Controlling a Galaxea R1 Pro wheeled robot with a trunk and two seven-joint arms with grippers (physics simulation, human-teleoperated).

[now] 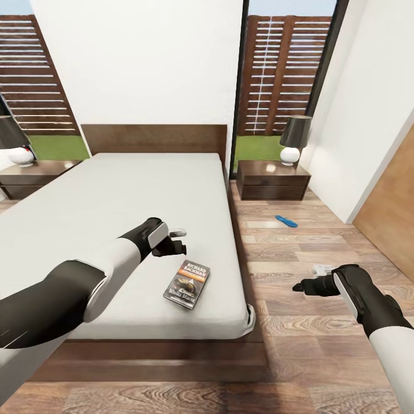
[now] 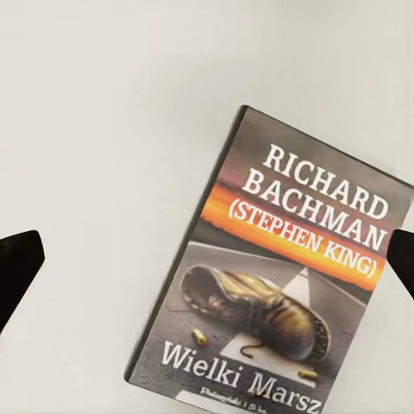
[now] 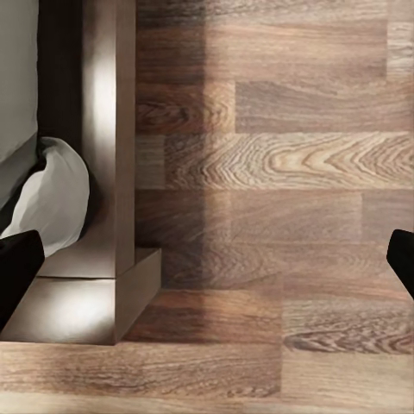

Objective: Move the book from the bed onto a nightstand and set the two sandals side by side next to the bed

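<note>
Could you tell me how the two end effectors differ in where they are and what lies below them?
The left end effector hovers over the bed's mattress, beside the book; the right end effector hangs over the wood floor near the bed's corner. The left has the book beneath it; the right has bare planks. Both are open and empty.

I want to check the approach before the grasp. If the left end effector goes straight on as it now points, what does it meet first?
Probably the book, flat on the bed's mattress; the open left end effector seems slightly off its centre.
</note>
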